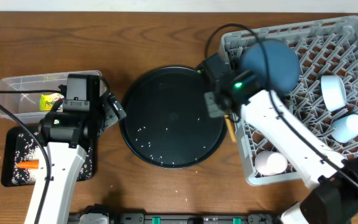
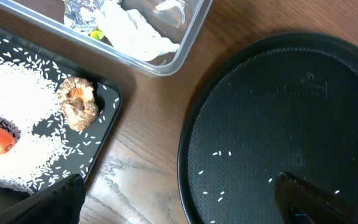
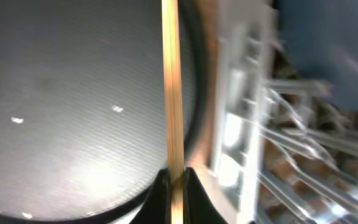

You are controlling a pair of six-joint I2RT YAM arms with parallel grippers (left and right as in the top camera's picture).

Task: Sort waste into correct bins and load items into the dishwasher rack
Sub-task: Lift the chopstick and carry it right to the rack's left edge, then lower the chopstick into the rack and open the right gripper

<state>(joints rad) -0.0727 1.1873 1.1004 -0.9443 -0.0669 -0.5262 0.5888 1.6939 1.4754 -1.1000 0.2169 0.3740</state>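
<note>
Since the right wrist view is smeared with blur, I can make out the large light-grey lattice dishwasher rack only as pale bars, and the thin wooden chopstick runs off the top edge. The right gripper is pinched narrow on its lower end, seemingly over the rim of the big round black tray beside the rack. The left gripper hangs spread wide between the shallow black rectangular tray and the round one, with only its fingertips in view.

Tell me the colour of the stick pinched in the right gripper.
Pale wooden tan, the chopstick; it shows best in the right wrist view.
</note>
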